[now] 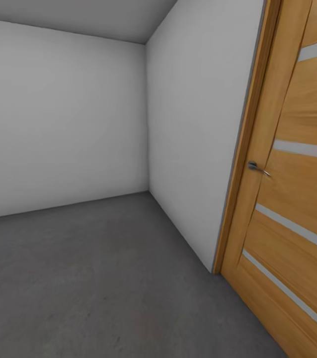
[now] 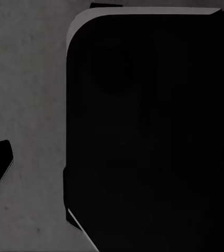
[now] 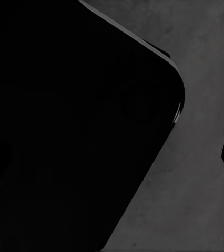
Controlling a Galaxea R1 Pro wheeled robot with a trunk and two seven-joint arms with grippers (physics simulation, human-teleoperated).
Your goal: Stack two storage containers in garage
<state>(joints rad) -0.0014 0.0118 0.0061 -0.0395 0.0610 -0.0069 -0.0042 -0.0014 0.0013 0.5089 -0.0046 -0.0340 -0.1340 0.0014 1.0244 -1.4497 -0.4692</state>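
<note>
Door cut off (handle visible); floor grey.

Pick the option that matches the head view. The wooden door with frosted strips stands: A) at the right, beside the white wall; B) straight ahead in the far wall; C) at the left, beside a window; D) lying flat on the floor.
A: the door fills the right edge, its frame meeting the white wall above the grey floor.

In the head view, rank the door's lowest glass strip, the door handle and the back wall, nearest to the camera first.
1. Lowest glass strip: low on the door, right.
2. Door handle: door's far edge, by the frame.
3. Back wall: left, behind the floor.
</note>
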